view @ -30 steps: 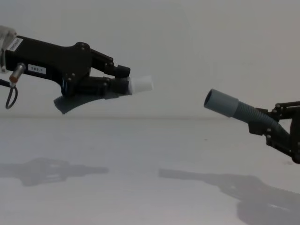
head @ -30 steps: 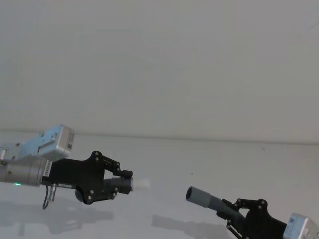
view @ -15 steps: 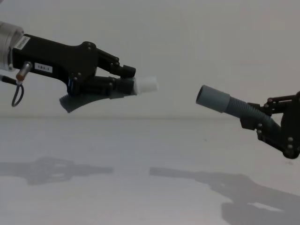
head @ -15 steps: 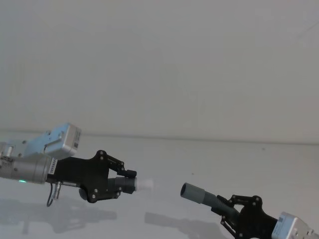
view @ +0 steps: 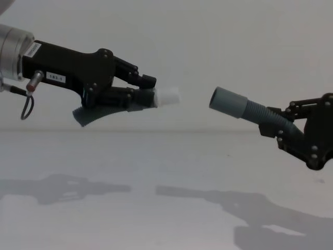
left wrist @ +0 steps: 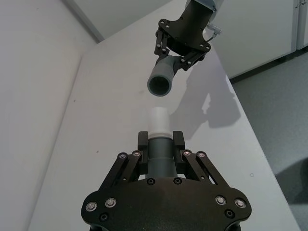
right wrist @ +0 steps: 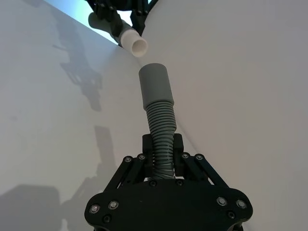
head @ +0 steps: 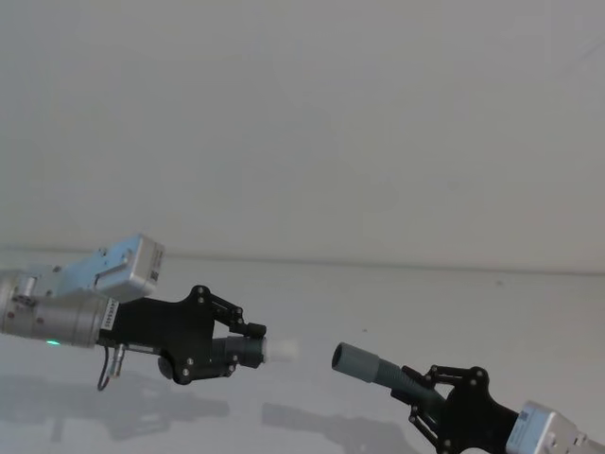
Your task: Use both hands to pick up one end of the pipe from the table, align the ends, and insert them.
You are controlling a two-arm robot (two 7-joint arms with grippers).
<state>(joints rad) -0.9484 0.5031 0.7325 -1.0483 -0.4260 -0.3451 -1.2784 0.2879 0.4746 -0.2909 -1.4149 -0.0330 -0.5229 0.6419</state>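
Note:
Both pipe pieces are held in the air above the table [view: 156,172]. My left gripper [view: 140,92] [head: 244,348] [left wrist: 160,143] is shut on the dark ribbed piece [view: 127,98], whose white plug tip [view: 167,96] [head: 281,350] [left wrist: 159,121] points right. Shut on the other ribbed piece [view: 257,112] [right wrist: 161,125], my right gripper [view: 278,127] [head: 423,395] [right wrist: 162,147] aims its grey cuff socket [view: 228,102] [head: 354,361] [right wrist: 155,84] left. The two ends face each other across a short gap and do not touch. The cuff sits slightly lower than the tip.
A plain white wall [head: 302,123] stands behind the table. A thin black cable loop [view: 25,109] hangs under the left wrist. The arms' shadows fall on the table [head: 378,303] below.
Both grippers have moved toward each other with their pieces. The gap between white tip and grey cuff has narrowed. Both grips hold unchanged.

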